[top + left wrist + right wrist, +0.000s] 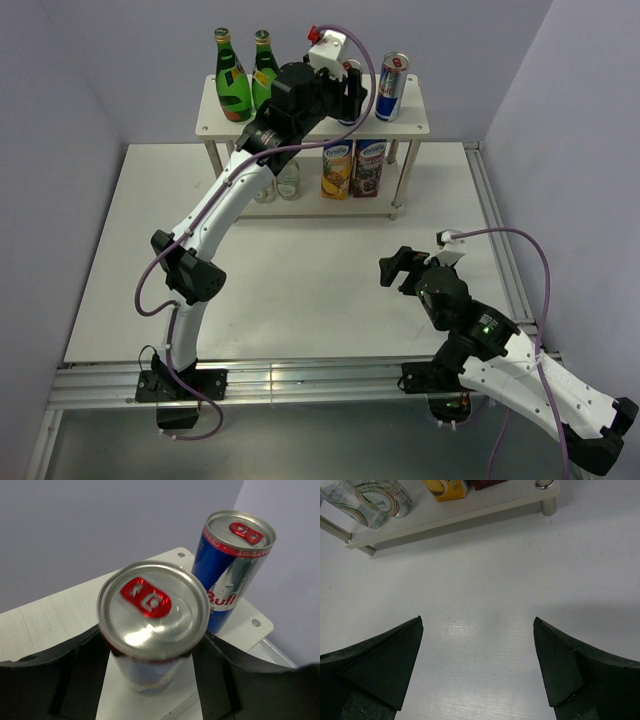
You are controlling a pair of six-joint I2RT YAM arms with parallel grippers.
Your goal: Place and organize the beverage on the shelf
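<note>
One slim blue-silver-red can (154, 611) is gripped in the left fingers (70, 675) over the top board of the cream two-tier shelf (413, 112), just beside its twin (232, 575). A clumsy release could knock either off the shelf's end. Two cans, two green glass bottles (233, 90) (264, 72), two clear bottles (370, 502) below; right fingers (380, 660) spread, empty.

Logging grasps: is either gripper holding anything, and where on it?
The left gripper grips a can by its sides, just below the lid; the right gripper holds nothing.
</note>
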